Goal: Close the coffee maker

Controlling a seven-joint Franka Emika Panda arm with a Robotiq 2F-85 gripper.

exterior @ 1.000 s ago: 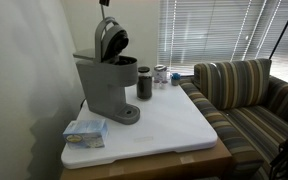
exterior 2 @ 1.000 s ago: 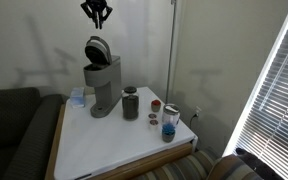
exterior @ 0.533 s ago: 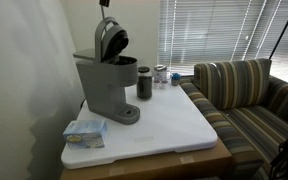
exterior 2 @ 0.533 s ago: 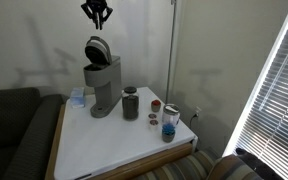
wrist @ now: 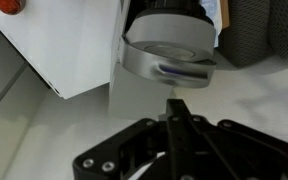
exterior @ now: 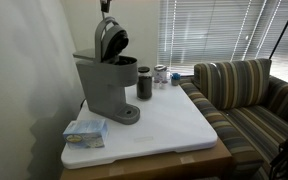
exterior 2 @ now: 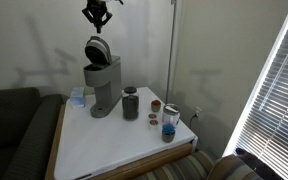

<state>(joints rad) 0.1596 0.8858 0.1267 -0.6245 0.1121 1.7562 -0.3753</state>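
The coffee maker [exterior: 102, 85] is a tall grey machine at the back of the white table; it also shows in the other exterior view [exterior 2: 104, 85]. Its hinged lid [exterior: 111, 42] stands open and tilted up, dark inside, and shows again from the other side [exterior 2: 97, 50]. My gripper [exterior 2: 99, 14] hangs in the air just above the raised lid, apart from it, and reaches the top edge of an exterior view [exterior: 105, 5]. In the wrist view the gripper [wrist: 177, 105] has its fingers pressed together, empty, with the round grey lid [wrist: 169, 55] beyond them.
A dark jar [exterior: 144, 83] stands next to the machine. Small jars [exterior 2: 169, 122] sit at the table's far edge. A blue packet [exterior: 85, 131] lies by the machine's base. A striped sofa [exterior: 249, 95] adjoins the white table [exterior: 174, 125]. A wall is close behind.
My gripper has shifted very slightly above the lid. The coffee maker and its lid have not moved.
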